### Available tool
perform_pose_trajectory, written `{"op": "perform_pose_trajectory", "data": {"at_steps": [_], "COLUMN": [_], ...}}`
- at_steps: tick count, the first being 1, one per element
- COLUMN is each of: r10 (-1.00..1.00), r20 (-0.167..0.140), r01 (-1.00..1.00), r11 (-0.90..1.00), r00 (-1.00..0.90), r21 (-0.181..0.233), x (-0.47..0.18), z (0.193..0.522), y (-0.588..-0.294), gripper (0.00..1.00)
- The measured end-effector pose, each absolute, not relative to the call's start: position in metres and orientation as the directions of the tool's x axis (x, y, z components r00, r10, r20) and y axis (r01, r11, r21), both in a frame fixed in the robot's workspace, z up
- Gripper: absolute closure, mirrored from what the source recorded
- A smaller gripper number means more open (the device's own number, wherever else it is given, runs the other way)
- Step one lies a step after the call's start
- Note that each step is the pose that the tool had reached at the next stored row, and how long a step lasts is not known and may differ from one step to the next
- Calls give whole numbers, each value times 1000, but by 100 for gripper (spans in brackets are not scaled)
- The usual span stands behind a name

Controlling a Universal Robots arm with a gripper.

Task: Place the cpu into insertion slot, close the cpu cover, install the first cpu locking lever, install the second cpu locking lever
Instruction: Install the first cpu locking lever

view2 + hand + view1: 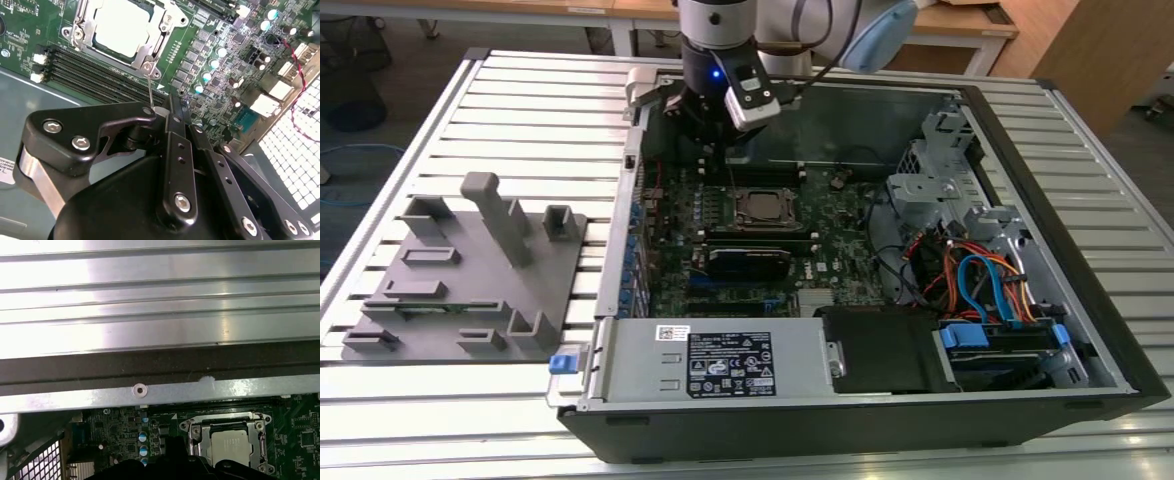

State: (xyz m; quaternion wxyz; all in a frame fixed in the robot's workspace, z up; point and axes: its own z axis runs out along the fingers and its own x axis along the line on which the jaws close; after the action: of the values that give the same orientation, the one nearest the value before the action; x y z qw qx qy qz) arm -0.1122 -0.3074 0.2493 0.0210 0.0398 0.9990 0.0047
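One chip (121, 26) lies under your lowered cover (148, 47) | your jaws clenched on the thin lever (150, 87) at the cover's corner

Exterior view: even, bright overhead light; the slatted tabletop (427, 410) gleams softly, while the computer case (854, 425) interior sits in shade. First wrist view: strong glare bleaches the tabletop slats, with slight softness throughout. Second wrist view: the cpu (122, 25) top is nearly washed out; the black tool (167, 107) carries small highlights.
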Motion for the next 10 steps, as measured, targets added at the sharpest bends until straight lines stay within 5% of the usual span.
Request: {"op": "perform_pose_trajectory", "data": {"at_steps": [10], "r10": [80], "r20": [-41], "r01": [79], "r11": [997], "r00": [-996], "r21": [13], "x": [-111], "z": [249], "y": [-305], "gripper": [90]}}
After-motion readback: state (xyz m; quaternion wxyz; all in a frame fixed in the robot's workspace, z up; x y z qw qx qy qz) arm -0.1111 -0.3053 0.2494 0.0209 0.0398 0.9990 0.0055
